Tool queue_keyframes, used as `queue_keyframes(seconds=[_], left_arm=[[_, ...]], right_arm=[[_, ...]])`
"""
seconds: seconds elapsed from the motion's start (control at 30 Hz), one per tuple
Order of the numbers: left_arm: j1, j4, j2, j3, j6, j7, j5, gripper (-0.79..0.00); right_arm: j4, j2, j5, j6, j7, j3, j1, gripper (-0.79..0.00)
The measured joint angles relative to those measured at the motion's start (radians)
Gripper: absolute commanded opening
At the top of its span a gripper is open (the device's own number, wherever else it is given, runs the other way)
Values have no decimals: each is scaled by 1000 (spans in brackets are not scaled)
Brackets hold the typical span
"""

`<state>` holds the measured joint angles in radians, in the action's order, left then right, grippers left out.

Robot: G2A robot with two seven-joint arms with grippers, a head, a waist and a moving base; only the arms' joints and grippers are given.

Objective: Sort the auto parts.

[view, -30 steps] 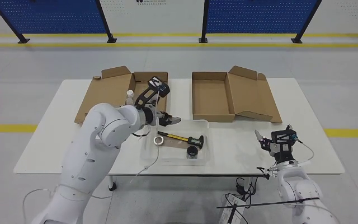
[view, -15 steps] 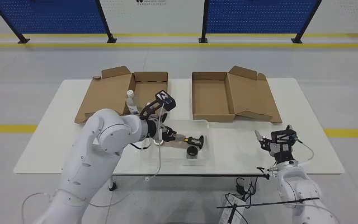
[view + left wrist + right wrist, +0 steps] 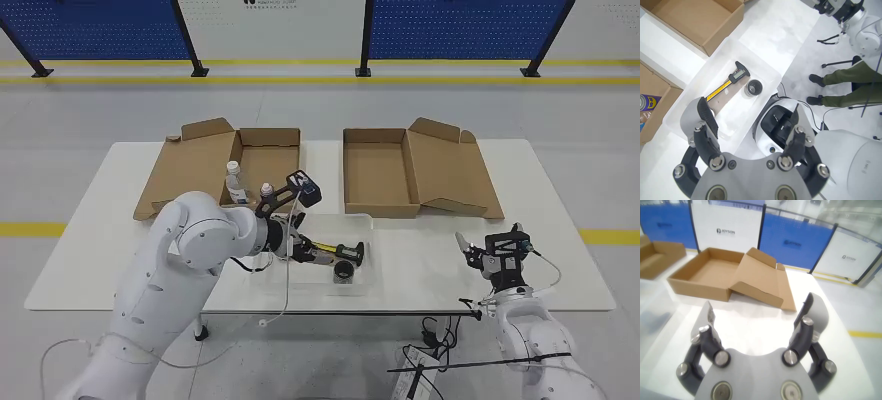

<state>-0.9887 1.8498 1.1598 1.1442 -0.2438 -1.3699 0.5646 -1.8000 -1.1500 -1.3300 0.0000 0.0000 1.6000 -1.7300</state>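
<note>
Centrally on the white table (image 3: pixel 420 250) sits a clear plastic tray (image 3: pixel 762 62) holding three things: a digital caliper (image 3: pixel 734 77) with a yellow scale lying along the floor, a black cylindrical part (image 3: pixel 754 88) standing just beside the caliper's head, and a small metal ring (image 3: pixel 713 113) at the tray's other end, partly hidden behind a finger. The left gripper (image 3: pixel 749 103) hovers over that end of the tray, its jaws spread wide with nothing between them. Behind the tray are two open cardboard boxes: the left box (image 3: pixel 275 155) holds a spray can (image 3: pixel 648 102) and a clear bottle (image 3: pixel 233 180) (both toward its near side), and the right box (image 3: pixel 696 289) has its lid folded out to the side. The right gripper (image 3: pixel 759 299) hangs above the table's near right corner, well apart from the tray, jaws likewise wide and holding nothing
</note>
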Motion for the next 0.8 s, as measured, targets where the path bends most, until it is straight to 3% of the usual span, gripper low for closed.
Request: queue_keyframes(seconds=[0.2, 0.37, 0.8], left_arm=[[-1, 0, 0, 0, 0, 2, 0, 0], [18, -24, 4, -50, -12, 54, 32, 0], [216, -301, 73, -313, 152, 102, 27, 0]], right_arm=[[0, 0, 0, 0, 0, 0, 0, 0], [0, 0, 0, 0, 0, 0, 0, 0], [0, 0, 0, 0, 0, 0, 0, 0]])
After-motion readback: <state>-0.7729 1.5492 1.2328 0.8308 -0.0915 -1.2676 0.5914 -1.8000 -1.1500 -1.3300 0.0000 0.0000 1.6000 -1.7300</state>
